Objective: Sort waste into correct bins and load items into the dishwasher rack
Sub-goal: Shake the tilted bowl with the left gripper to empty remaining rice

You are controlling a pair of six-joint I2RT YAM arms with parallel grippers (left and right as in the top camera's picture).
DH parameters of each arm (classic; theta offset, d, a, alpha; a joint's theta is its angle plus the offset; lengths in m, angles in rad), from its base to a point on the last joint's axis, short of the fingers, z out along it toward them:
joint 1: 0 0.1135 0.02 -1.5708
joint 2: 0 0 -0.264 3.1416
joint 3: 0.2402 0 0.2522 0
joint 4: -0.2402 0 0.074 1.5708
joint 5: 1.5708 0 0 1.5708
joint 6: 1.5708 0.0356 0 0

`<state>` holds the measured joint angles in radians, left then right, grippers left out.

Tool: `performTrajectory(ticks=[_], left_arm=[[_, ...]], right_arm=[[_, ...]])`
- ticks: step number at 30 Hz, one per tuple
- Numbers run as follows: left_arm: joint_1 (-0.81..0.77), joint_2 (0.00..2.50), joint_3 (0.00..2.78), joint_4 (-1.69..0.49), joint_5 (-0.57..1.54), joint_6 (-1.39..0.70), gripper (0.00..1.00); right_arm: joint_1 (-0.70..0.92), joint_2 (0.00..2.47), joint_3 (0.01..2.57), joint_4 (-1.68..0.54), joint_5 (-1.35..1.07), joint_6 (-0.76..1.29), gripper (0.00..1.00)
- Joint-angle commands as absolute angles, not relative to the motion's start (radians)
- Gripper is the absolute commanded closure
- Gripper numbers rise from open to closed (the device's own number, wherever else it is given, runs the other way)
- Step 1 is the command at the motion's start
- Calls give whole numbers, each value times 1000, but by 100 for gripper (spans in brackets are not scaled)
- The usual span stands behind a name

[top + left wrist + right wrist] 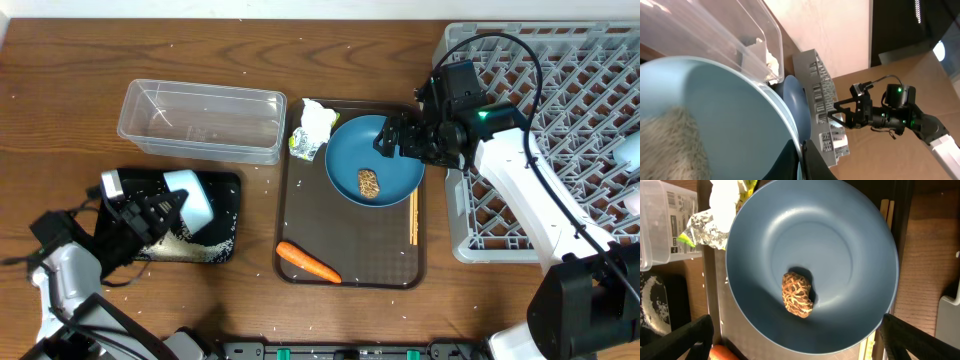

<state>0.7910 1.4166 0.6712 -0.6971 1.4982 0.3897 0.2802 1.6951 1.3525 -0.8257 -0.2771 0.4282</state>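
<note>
Left arm: left gripper (172,207) clenched on the rim of the blue-lined cup (195,200), holding it tipped over the black tray (228,190) at the table's left front. In the left wrist view the cup (715,115) filled most of the frame, with a pale, blurred grainy mass low inside it. I could not tell for certain what that mass was. White rice grains (205,250) lay scattered along the black tray's near edge. The clear tub (200,120) stood just behind the black tray, apart from it.

Right arm: right gripper (390,140) released, jaws spread wide, hovering over the dark-blue plate (385,150). In the right wrist view both fingers (690,335) stood outside the plate's rim, grasping nothing.

Plate sat on the brown serving tray (350,235), toward its back right. The brown food lump (797,294) rested on the plate, near its front. The crumpled wrapper (315,130) lay at the serving tray's back left corner, just beside the plate. The carrot (308,262) lay at the tray's front, well apart from the plate. The chopsticks (414,215) lay along the tray's right edge, partly under the plate rim.

The dishwasher rack (570,90) stood to the right of the serving tray.
</note>
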Motion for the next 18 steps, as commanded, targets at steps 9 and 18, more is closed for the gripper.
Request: performTrajectory(ticks=[9,18], left_arm=[[802,1425,643,-665,1485,544,94],[835,1425,643,-487,1571,538,94]], right_arm=[[291,1695,1354,-823,-281,421,1],[291,1695,1354,-823,-281,421,1]])
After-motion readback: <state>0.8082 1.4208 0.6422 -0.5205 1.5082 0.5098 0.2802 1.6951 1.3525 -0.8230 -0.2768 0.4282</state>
